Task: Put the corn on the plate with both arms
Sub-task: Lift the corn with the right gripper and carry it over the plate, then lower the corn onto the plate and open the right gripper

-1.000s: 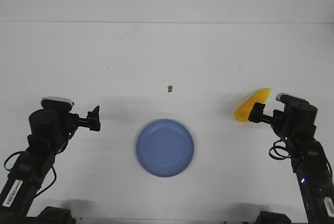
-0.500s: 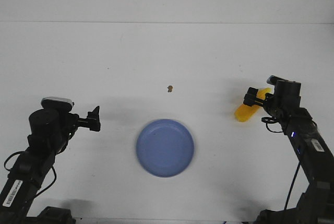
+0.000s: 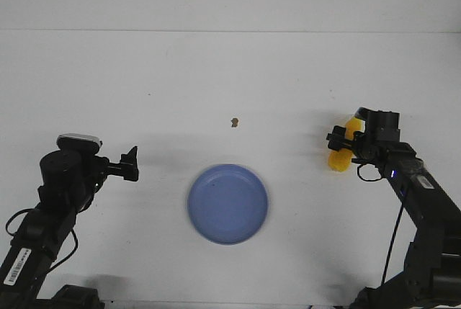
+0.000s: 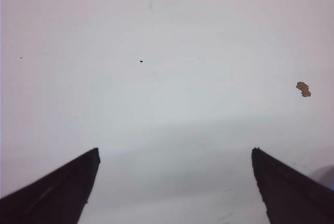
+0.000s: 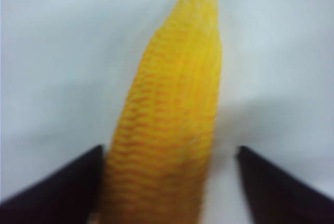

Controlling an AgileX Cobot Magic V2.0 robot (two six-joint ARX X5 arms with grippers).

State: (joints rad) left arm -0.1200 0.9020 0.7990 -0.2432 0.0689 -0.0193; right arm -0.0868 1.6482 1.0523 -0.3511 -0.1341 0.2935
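Note:
The yellow corn point(image 3: 337, 160) lies on the white table at the right, well to the right of the blue plate point(image 3: 227, 204). My right gripper point(image 3: 341, 140) hangs over the cob and hides its middle. In the right wrist view the corn point(image 5: 172, 104) runs lengthwise between the open fingers of the right gripper point(image 5: 169, 149). One finger sits against the cob and a gap shows at the other. My left gripper point(image 3: 132, 163) stands open at the left of the plate, and the left gripper point(image 4: 175, 151) has only bare table between its fingers.
A small brown speck point(image 3: 235, 122) lies on the table beyond the plate, and the same speck point(image 4: 303, 89) shows in the left wrist view. The table's far edge meets a white wall.
My right arm has reached forward and down over the corn, so its fingers now straddle the cob. The corn has turned slightly. The left arm has not moved.

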